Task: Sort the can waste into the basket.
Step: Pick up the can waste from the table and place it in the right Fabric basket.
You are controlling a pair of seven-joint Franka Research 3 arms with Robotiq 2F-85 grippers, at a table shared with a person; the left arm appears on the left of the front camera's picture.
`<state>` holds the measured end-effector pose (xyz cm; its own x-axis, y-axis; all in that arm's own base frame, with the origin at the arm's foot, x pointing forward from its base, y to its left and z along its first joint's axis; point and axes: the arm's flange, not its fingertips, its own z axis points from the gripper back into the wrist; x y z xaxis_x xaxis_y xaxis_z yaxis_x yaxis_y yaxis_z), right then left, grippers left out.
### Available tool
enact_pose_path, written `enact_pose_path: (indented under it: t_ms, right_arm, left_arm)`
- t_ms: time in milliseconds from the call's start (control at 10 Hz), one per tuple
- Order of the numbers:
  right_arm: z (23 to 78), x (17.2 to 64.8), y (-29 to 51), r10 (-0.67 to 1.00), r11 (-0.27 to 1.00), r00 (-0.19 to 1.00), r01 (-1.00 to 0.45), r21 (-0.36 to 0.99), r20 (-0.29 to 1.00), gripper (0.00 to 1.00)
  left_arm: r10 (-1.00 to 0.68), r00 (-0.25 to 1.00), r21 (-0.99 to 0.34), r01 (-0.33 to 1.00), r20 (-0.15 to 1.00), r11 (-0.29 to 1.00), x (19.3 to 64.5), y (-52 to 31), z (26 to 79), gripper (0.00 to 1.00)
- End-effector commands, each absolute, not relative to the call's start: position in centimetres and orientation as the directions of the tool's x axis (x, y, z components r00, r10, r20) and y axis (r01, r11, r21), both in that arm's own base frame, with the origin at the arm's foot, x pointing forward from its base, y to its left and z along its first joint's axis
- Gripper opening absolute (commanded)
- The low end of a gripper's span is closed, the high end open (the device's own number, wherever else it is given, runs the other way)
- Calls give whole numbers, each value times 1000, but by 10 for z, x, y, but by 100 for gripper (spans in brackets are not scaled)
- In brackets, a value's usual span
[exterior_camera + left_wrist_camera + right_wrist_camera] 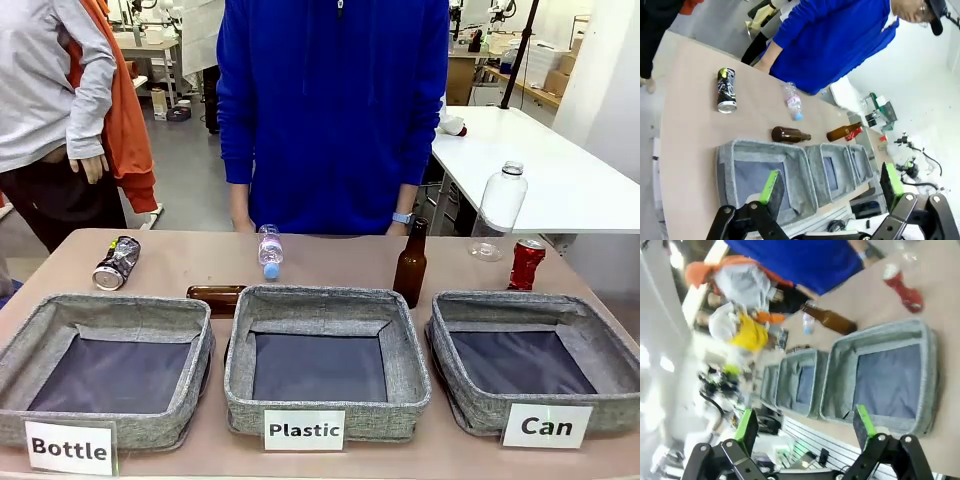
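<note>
The crushed red metal can (902, 287) stands beyond the grey woven "Can" basket (840, 380), far ahead of the right gripper (805, 422), spread and empty. The crushed silvery-black can (726, 90) lies well ahead of the left gripper (831, 182), likewise agape. A wide reach might topple the upright brown glass bottle (832, 320).

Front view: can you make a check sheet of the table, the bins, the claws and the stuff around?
Surface: tan table, three grey bins along the near edge.
Job's things: red can standing behind the Can basket; dark can lying far left; both outside it.
Clutter: Plastic bin, Bottle bin; standing brown bottle, lying brown bottle; small clear bottle, big clear bottle.
Claws: left claw open, right claw open.
Cables: nothing seen on the table.
Surroundings: person in blue opposite; white table behind.
</note>
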<state>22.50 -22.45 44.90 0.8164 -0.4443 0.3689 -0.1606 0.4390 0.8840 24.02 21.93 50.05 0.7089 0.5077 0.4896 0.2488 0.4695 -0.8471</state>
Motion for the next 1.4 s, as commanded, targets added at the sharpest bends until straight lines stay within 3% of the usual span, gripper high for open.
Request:
enact_pose_path:
  t_ms: [0,100,1100,1200,1300]
  right_arm:
    - [415,253,-227,-505,334,813,-127,934,291,100]
    - [449,225,-225,-444,439,816,-161,884,369,100]
    - [448,223,-224,-449,440,825,-130,889,343,100]
    - [451,249,-206,-417,527,827,-118,841,377,100]
    - [457,271,-187,-365,678,792,-135,723,490,100]
  left_arm:
    - [513,703,-854,280,494,439,248,142,450,100]
    - [508,709,-847,249,490,469,240,219,500,100]
    - [508,709,-847,249,490,469,240,219,500,100]
    - [508,709,-847,249,490,469,240,219,500,100]
    - [508,709,-847,249,490,469,240,219,500,100]
